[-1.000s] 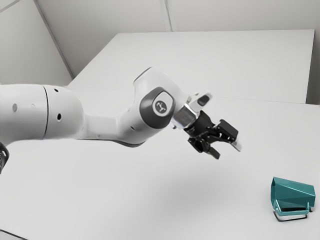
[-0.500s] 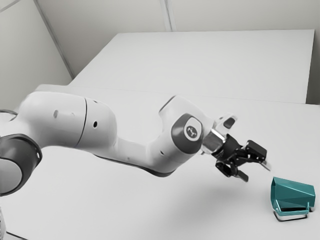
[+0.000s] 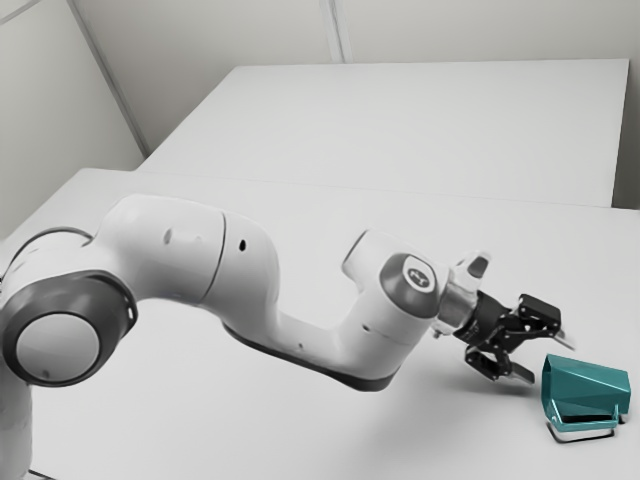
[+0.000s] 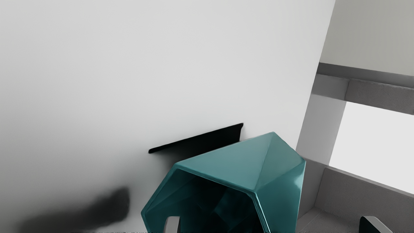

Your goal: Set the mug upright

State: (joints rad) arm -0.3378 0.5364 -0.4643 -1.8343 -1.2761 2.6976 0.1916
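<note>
The claw (image 3: 547, 359) is standing open near the lying mug (image 3: 588, 388) — the wrist view is cutting off part of its rim.

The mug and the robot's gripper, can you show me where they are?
Mug (image 3: 590, 387): exterior view, on its teal outer wall.
Gripper (image 3: 550, 361): exterior view, midway between its open fingertips.

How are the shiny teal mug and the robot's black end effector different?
The shiny teal, flat-sided mug is a hollow cup, while the black, two-fingered metal-looking end effector has jointed parts. The mug lies on its side on the smooth white table; the end effector is held by the white arm, fingers spread. Both are open toward each other.
</note>
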